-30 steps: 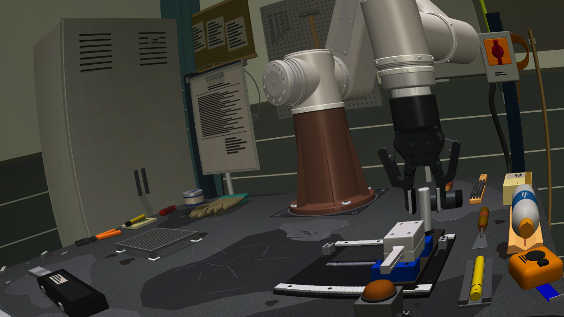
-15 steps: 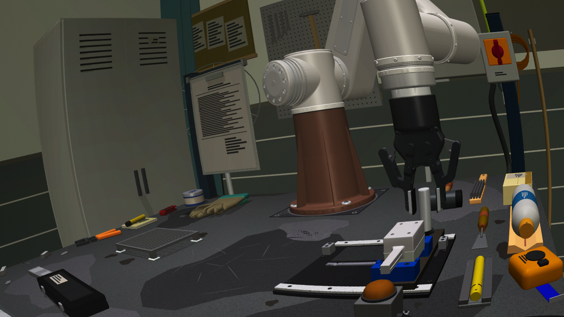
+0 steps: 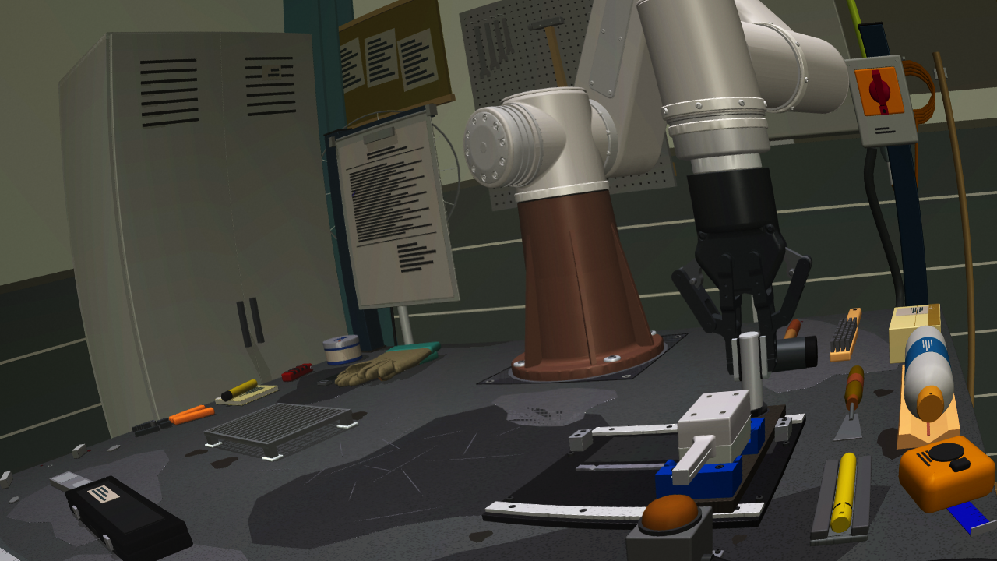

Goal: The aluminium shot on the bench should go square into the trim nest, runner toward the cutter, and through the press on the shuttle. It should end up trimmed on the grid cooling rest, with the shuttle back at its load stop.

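My gripper [image 3: 750,357] hangs straight down over the right end of the shuttle fixture. The upright grey post [image 3: 749,370] behind the blue nest stands gripped between its fingers. The aluminium shot [image 3: 711,427] sits in the blue trim nest [image 3: 708,469] on the shuttle. Its runner [image 3: 694,457] points toward the near left. The shuttle rides between two white rails [image 3: 613,515] on a black base plate. The grid cooling rest [image 3: 277,424] stands far to the left on the bench with nothing on it. An orange dome button [image 3: 670,513] sits at the near edge.
A yellow box [image 3: 914,329] stands at the right rear, with a bottle [image 3: 928,370] on a wooden cradle in front of it. An orange device [image 3: 946,473], a yellow cylinder in a tray [image 3: 843,499] and a scraper [image 3: 852,402] crowd the right side. The arm's brown base [image 3: 584,293] rises behind.
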Available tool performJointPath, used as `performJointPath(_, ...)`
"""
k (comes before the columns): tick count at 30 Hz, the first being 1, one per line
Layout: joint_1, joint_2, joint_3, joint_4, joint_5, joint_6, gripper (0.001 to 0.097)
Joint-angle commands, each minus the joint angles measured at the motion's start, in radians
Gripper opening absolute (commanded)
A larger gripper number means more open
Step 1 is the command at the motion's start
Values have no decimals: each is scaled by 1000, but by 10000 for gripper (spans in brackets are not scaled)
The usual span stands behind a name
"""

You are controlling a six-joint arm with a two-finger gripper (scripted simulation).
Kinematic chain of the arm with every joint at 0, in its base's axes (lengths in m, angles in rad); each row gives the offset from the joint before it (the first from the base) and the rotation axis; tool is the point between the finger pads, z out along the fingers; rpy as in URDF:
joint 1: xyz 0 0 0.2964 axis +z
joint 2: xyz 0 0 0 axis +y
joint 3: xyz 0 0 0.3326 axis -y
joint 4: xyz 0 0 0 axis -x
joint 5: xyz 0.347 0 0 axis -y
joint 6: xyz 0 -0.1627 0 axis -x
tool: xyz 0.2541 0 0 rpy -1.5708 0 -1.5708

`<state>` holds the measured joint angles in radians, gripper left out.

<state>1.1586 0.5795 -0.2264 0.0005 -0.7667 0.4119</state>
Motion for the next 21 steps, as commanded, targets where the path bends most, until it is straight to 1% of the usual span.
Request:
performJointPath(1, 0, 0, 1, 0, 2, 0, 200)
performJointPath(7, 0, 0, 1, 0, 2, 0, 80)
performJointPath(21, 0, -1, -2, 0, 4, 0, 80)
